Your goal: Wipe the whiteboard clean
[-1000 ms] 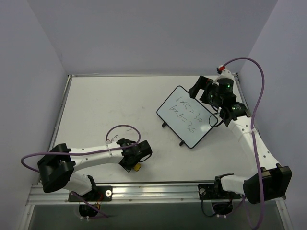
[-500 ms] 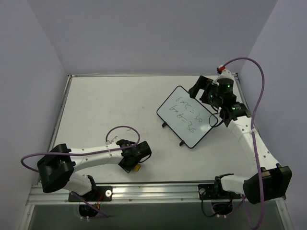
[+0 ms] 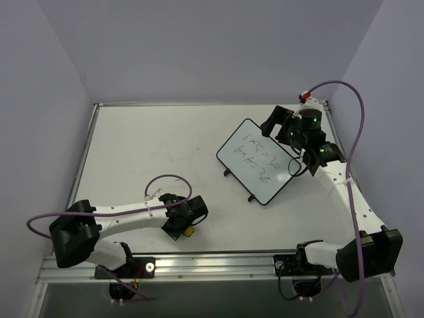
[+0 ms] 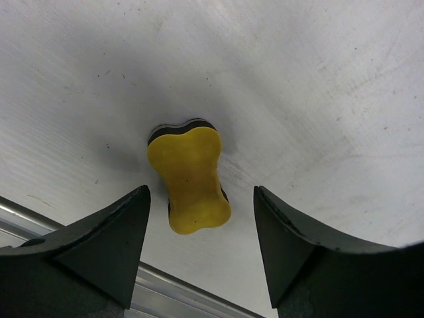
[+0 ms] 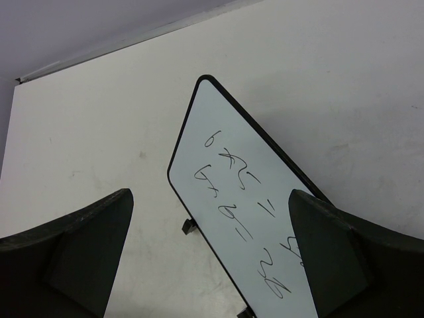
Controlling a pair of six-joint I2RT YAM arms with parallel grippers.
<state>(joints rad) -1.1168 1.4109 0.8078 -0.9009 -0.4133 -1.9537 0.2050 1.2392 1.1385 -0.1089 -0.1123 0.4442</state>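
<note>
The whiteboard (image 3: 258,161) lies slanted at the table's right, white with a thin black frame and small black feet. Black marker scribbles cover it (image 5: 246,199). My right gripper (image 3: 279,124) hovers over the board's far right corner, open (image 5: 211,199), with nothing between its fingers. A small yellow bone-shaped sponge (image 4: 190,179) with a dark underside lies flat on the table near the front edge (image 3: 189,231). My left gripper (image 4: 202,193) hangs right over it, open, one finger to each side with a gap to the sponge.
An aluminium rail (image 3: 218,260) runs along the near table edge, just in front of the sponge (image 4: 79,222). A purple cable (image 3: 169,179) loops above the left arm. Grey walls close the table at the back and both sides.
The left gripper's jaws have spread a little wider around the sponge. The right arm and the whiteboard have not moved.
</note>
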